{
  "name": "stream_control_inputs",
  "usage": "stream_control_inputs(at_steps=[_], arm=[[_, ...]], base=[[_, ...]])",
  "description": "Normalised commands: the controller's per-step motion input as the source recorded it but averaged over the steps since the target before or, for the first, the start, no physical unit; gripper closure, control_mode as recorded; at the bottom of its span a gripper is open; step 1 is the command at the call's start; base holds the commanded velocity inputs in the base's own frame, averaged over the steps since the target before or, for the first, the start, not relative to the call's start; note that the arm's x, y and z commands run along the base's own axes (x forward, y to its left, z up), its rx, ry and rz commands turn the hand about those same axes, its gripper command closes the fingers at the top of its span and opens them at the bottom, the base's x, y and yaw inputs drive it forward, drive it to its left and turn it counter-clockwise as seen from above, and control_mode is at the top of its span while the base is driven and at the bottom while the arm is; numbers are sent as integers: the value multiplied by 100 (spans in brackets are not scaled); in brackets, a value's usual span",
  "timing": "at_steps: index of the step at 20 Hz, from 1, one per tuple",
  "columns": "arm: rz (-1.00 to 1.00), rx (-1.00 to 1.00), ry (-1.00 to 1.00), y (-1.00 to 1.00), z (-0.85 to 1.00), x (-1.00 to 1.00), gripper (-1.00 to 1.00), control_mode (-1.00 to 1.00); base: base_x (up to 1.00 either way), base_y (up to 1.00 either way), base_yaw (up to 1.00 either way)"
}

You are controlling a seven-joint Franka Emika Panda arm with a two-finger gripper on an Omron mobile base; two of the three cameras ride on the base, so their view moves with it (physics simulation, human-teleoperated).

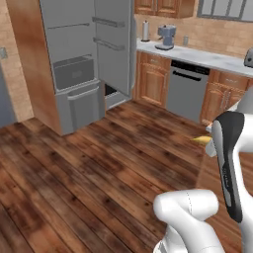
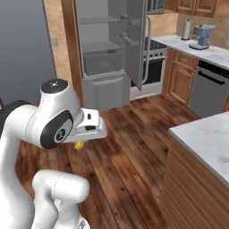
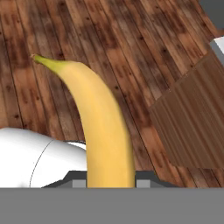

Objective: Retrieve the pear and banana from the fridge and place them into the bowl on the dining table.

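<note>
My gripper (image 3: 109, 181) is shut on the banana (image 3: 98, 127), a curved yellow fruit that rises from between the fingertips to a greenish tip at the upper left. The banana's end (image 1: 201, 140) pokes out beside my forearm, and also shows as the banana (image 2: 79, 145) under my hand, above the wooden floor. The grey fridge (image 1: 74, 64) stands open at the back, with bare shelves and a lower drawer (image 2: 106, 91). The marble-topped dining table (image 2: 203, 136) is to my right. The pear and the bowl are out of view.
The fridge door (image 2: 134, 42) hangs open toward the room. A wall counter (image 1: 197, 57) carries a coffee machine (image 1: 166, 37) and a paper roll, with a steel dishwasher (image 1: 186, 91) below. The table's wooden side (image 3: 192, 127) is close on the right.
</note>
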Motion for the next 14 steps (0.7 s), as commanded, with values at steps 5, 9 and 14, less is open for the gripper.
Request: stream_control_inputs(at_steps=[5,9,14], arm=[[0,0,0,0,0,0,100,100],[0,0,0,0,0,0,100,100],[0,0,0,0,0,0,100,100]], base=[[-85,-97,-24],[-68,-100,-24],[-59,-100,-25]])
